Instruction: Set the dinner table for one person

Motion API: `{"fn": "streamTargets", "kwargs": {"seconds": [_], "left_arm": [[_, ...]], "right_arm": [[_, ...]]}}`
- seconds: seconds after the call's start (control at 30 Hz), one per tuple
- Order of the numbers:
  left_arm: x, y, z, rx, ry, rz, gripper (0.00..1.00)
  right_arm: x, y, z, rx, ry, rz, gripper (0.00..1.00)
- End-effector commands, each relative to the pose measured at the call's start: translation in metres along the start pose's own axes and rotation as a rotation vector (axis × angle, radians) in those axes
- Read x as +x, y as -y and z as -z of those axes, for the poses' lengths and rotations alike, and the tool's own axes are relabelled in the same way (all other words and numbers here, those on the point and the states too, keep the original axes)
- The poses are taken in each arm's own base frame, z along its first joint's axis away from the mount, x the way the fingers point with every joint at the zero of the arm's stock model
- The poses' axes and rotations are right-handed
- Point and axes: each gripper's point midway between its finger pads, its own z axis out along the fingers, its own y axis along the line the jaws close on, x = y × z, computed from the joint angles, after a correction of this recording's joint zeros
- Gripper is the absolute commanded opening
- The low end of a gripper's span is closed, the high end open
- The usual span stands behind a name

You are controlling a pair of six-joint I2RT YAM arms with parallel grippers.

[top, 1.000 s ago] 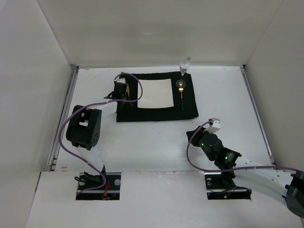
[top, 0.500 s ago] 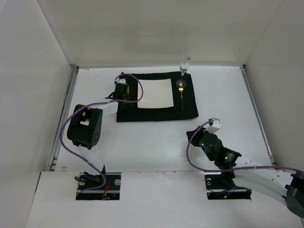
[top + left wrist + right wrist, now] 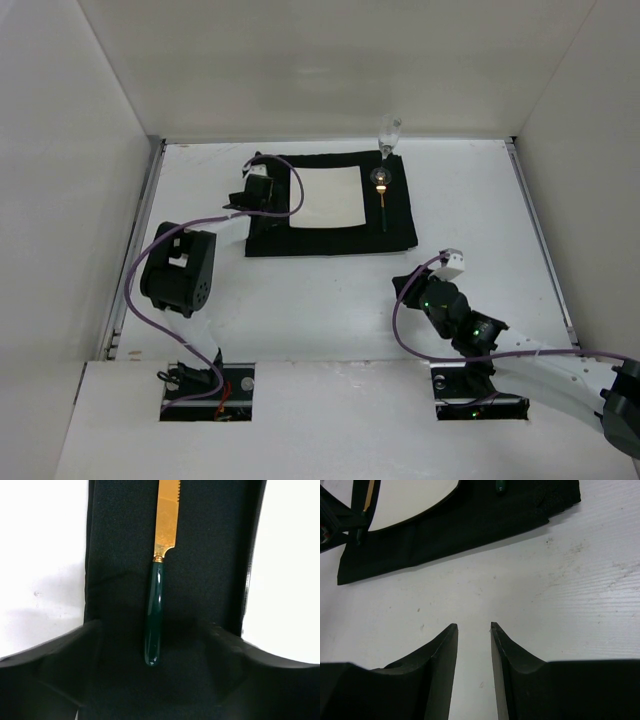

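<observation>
four pieces are set: plate (image 3: 325, 197), spoon (image 3: 381, 190), glass (image 3: 388, 132), knife (image 3: 160, 580) loose between spread jaws of the left gripper (image 3: 258, 192); right gripper (image 3: 473, 630) empty, ajar.

This is a robotics lab test cell rather than a home dining room. Plain white walls (image 3: 300, 60) box in the dinner table (image 3: 330, 300) on three sides, and thin metal rails (image 3: 540, 240) run along its side edges. A left arm (image 3: 180, 268) and a right arm (image 3: 455, 315) rise from cut-outs (image 3: 235, 395) in a white board (image 3: 330, 420) at the near edge, trailing purple cables (image 3: 135, 300). The only homely things are a black mat (image 3: 330, 240), a white plate, a gold-bladed knife (image 3: 154, 615), a spoon and a glass (image 3: 388, 130)
</observation>
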Motion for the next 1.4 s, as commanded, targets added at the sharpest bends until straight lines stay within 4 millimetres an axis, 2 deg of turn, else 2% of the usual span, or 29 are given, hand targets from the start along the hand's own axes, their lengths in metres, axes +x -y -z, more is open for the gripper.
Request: {"fn": "streamTargets", "kwargs": {"seconds": [0.0,0.03,0.2,0.3,0.4,0.43,0.53,0.6,0.67,0.83,0.9,1.0,1.03,1.1,1.37], "left_arm": [[-0.038,0.007,0.034,0.028,0.11,0.042,0.96],[-0.044,0.009,0.041,0.037,0.128,0.046,1.0],[-0.075,0.016,0.083,0.073,0.24,0.095,1.0],[-0.088,0.006,0.12,0.063,0.332,0.16,1.0],[-0.083,-0.011,0.151,0.054,0.39,0.222,1.0],[-0.072,-0.018,0.161,0.057,0.392,0.249,1.0],[-0.028,-0.041,0.169,0.03,0.334,0.324,1.0],[0.014,-0.061,0.171,-0.007,0.277,0.383,1.0],[0.049,-0.077,0.172,-0.028,0.248,0.45,1.0],[0.099,-0.111,0.176,-0.088,0.238,0.581,1.0],[0.108,-0.121,0.178,-0.119,0.231,0.633,1.0],[0.111,-0.123,0.179,-0.137,0.217,0.673,1.0],[0.113,-0.124,0.177,-0.144,0.212,0.673,1.0],[0.116,-0.123,0.172,-0.143,0.2,0.687,1.0],[0.121,-0.107,0.158,-0.066,0.221,0.684,1.0]], "right_arm": [[-0.009,-0.007,0.0,-0.025,0.044,-0.028,0.39],[-0.009,-0.007,0.0,-0.025,0.044,-0.028,0.39],[-0.009,-0.007,0.0,-0.023,0.044,-0.027,0.39],[-0.009,-0.007,0.001,-0.022,0.046,-0.028,0.4],[-0.01,-0.006,0.001,-0.021,0.049,-0.03,0.46],[-0.009,-0.006,0.001,-0.02,0.048,-0.029,0.47],[-0.008,-0.005,-0.001,-0.014,0.044,-0.026,0.5],[-0.008,-0.006,-0.001,-0.013,0.041,-0.023,0.55],[-0.007,-0.006,-0.002,-0.012,0.038,-0.023,0.63],[-0.007,-0.01,0.0,-0.036,0.045,-0.026,0.72],[-0.008,-0.01,0.001,-0.041,0.052,-0.03,0.75],[-0.01,-0.009,0.002,-0.04,0.066,-0.041,0.79],[-0.01,-0.008,0.002,-0.038,0.066,-0.041,0.83],[-0.01,-0.007,0.002,-0.031,0.069,-0.047,1.0],[-0.004,-0.003,-0.003,0.013,0.034,-0.031,1.0]]}}
